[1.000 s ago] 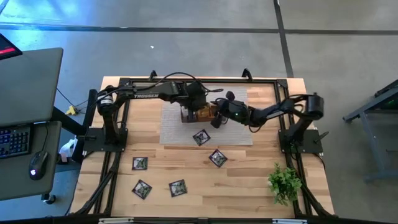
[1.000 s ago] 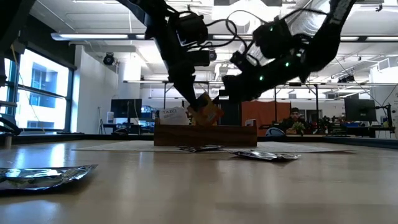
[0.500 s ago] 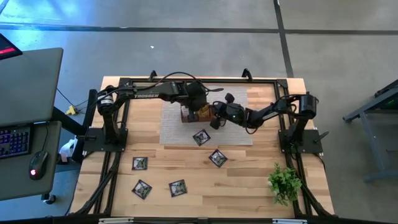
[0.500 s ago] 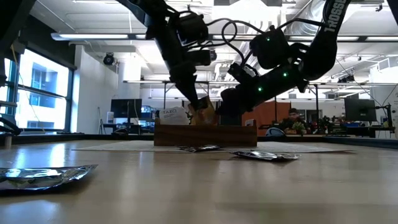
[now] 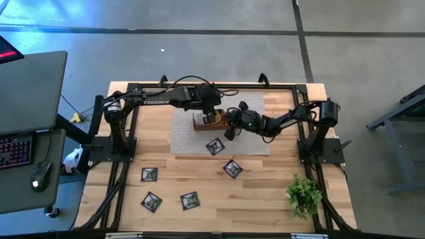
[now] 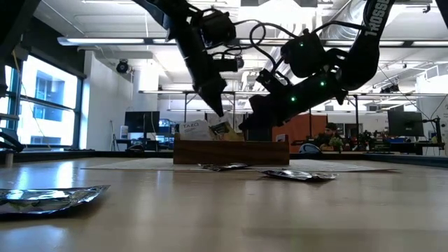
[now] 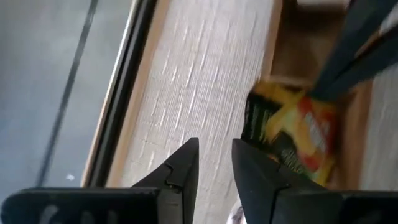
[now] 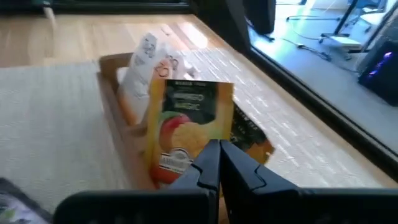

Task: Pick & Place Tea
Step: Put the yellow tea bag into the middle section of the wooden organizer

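High view: five loose sachets [image 5: 232,168] before tray [image 5: 199,123], plant [image 5: 303,194] aside.

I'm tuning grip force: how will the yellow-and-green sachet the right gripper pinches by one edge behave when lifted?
The flat yellow-and-green tea sachet stays upright from the right gripper's edge pinch, so probably light and fairly stiff. Its glossy face suggests it could slip or pivot.

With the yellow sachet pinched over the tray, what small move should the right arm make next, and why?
Probably lower it a little into the tray and then release. The right gripper is shut on the yellow sachet, which stands upright above the wooden compartment, while the left gripper has its fingers apart beside it.
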`<state>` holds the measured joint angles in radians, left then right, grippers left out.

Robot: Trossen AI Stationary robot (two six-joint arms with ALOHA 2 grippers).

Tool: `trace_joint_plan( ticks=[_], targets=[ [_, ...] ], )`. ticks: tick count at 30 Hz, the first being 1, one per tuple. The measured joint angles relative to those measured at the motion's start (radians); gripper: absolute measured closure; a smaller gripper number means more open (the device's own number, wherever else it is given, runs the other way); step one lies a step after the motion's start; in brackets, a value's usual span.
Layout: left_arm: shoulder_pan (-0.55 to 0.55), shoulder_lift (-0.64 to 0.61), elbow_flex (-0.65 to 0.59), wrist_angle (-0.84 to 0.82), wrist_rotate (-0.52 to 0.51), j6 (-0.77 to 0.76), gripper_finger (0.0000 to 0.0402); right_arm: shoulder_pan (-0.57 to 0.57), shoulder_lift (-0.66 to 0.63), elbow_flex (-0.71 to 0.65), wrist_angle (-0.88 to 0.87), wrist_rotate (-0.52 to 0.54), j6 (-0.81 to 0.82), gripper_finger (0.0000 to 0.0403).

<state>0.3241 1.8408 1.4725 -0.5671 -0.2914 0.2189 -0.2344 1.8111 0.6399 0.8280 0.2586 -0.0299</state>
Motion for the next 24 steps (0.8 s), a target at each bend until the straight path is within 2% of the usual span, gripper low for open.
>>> trace_joint_plan(
  ticks=[5, 7, 9, 13, 17, 21, 24],
  targets=[
    [-0.003, -0.001, 0.039, -0.024, 0.000, -0.196, 0.0308, 0.000, 0.000, 0.000, -0.004, 0.107, -0.023, 0.0397],
    [-0.009, -0.007, 0.049, -0.054, -0.014, -0.265, 0.0308, -0.001, 0.000, 0.000, -0.009, 0.103, -0.042, 0.0400],
    [-0.026, -0.033, 0.051, -0.115, -0.053, -0.342, 0.0308, -0.001, 0.000, 0.000, 0.012, 0.035, -0.097, 0.0401],
    [-0.096, -0.089, 0.053, -0.244, -0.188, -0.473, 0.0308, 0.001, 0.000, 0.000, 0.134, -0.171, -0.184, 0.0397],
    [-0.208, -0.138, 0.052, -0.349, -0.353, -0.599, 0.0308, -0.008, 0.000, 0.014, 0.186, -0.255, -0.193, 0.0396],
    [-0.307, -0.191, 0.055, -0.433, -0.501, -0.700, 0.0308, -0.029, 0.000, 0.133, 0.037, -0.373, -0.184, 0.0393],
    [-0.354, -0.225, 0.054, -0.472, -0.576, -0.759, 0.0308, -0.033, 0.023, 0.279, -0.221, -0.321, -0.198, 0.0397]
  ],
)
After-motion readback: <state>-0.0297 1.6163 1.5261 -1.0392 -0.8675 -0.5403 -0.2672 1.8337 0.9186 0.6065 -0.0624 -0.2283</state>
